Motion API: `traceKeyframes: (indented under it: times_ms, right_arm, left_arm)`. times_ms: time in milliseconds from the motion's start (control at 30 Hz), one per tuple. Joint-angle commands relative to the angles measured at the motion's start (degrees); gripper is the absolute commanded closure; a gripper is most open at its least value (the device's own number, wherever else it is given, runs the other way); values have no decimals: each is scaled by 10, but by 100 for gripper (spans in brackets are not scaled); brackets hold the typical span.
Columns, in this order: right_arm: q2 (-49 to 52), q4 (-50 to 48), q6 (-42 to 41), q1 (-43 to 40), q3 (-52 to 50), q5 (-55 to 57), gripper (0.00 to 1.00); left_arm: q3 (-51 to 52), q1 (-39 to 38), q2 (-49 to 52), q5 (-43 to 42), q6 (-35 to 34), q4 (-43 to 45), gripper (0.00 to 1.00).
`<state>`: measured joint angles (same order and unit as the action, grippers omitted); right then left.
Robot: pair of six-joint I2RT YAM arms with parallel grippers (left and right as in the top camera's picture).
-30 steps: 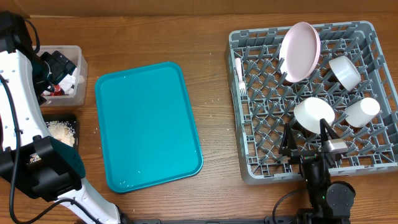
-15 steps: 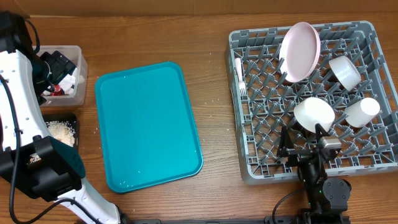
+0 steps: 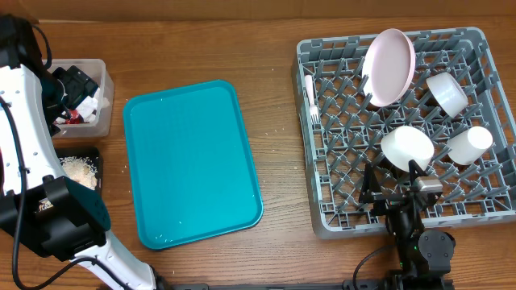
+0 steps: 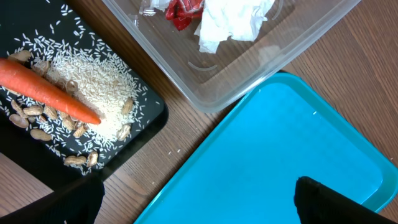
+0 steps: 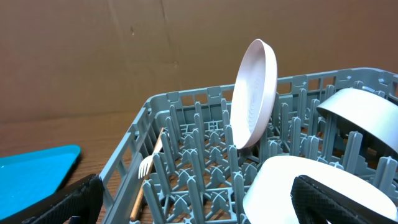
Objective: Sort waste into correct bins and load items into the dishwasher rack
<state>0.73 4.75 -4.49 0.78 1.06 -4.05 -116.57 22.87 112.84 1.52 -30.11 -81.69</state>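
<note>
Presently the plate (image 3: pixel 389 66), bowls (image 3: pixel 407 147), cup (image 3: pixel 470 144) and fork (image 3: pixel 310 98) are seated in the dishwasher rack (image 3: pixel 316 205) at the bench's (image 3: pixel 274 64) right edge. The wrapper (image 4: pixel 183 9) and napkins (image 4: pixel 230 22) are contained in the tub (image 4: pixel 280 50), the carrot (image 4: pixel 50 90) on the black tray (image 4: pixel 146 102), at its left edge. Left fingers (image 4: pixel 339 202) and right fingers (image 5: pixel 342 199) are spread, empty.

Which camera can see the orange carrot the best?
The left wrist view: the carrot lies in plain sight on rice in the black tray. Overhead, the left arm hides part of that tray and no carrot shows. The right wrist view shows the rack, no carrot.
</note>
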Motion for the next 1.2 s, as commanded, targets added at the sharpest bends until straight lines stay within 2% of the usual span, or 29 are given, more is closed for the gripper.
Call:
traceKeyframes:
  times_ms: [0, 667, 967, 1167]
  right_arm:
    - [-6, -2, 0, -2, -6, 6, 0]
    - [-6, -2, 0, -2, -6, 6, 0]
    - [-6, -2, 0, -2, -6, 6, 0]
    - [-6, -2, 0, -2, -6, 6, 0]
  left_arm:
    - [-8, 0, -12, 0, -10, -1, 0]
    - [-8, -7, -18, 0, -10, -2, 0]
    - [18, -82, -93, -1, -10, 9, 0]
    - [145, -162, -184, 5, 3, 33, 0]
